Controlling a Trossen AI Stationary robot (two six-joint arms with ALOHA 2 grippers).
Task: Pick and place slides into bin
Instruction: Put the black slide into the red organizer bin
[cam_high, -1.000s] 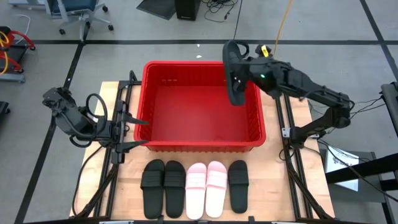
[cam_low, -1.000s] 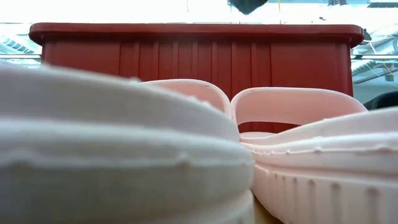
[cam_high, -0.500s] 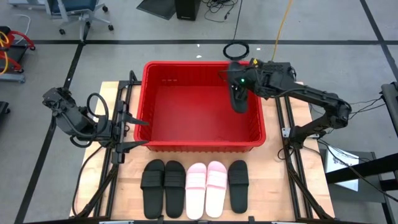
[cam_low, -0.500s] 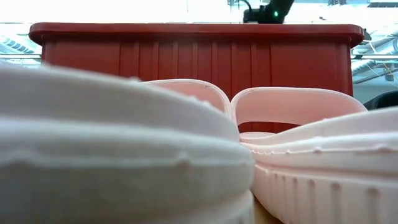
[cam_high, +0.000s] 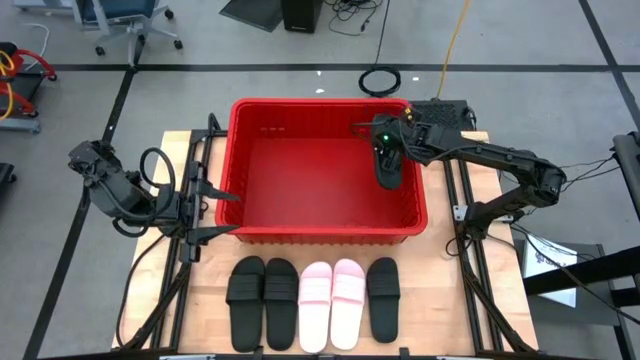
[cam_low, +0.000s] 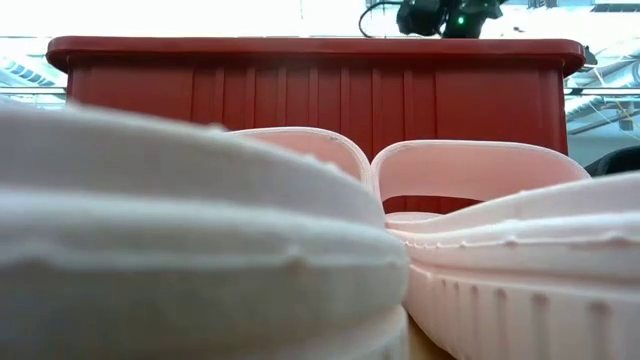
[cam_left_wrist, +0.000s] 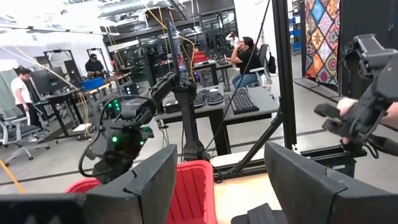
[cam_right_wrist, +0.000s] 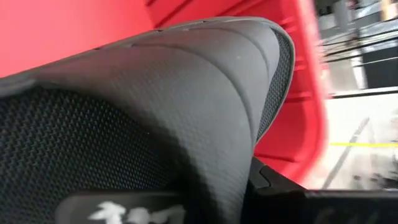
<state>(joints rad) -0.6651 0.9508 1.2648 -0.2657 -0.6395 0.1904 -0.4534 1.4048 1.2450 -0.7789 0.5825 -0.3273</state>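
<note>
Nearest me, five slides sit in a row on the wooden surface (cam_high: 440, 300): two black (cam_high: 246, 288) (cam_high: 281, 289), a pink pair (cam_high: 316, 290) (cam_high: 348, 286), and one more black (cam_high: 384, 288). In the low view the pink pair fills the foreground, the bin wall rising just behind.

Beyond the row stands the red bin (cam_high: 320, 234), its long side facing the slides. At its left, outside the rim, my left end effector (cam_high: 213, 210) waits with fingers spread wide and holding nothing; its wrist view looks past the two dark fingers (cam_left_wrist: 149, 186) toward the bin and a room where people sit at desks (cam_left_wrist: 245, 99).

Over the bin's right side, my right end effector (cam_high: 385, 142) is clamped on the sixth slide (cam_high: 387, 166), a black one, hanging inside the bin near the right wall. The wrist view shows its textured sole (cam_right_wrist: 161, 99) against red plastic. Whether it touches the bin floor I cannot quite tell.
</note>
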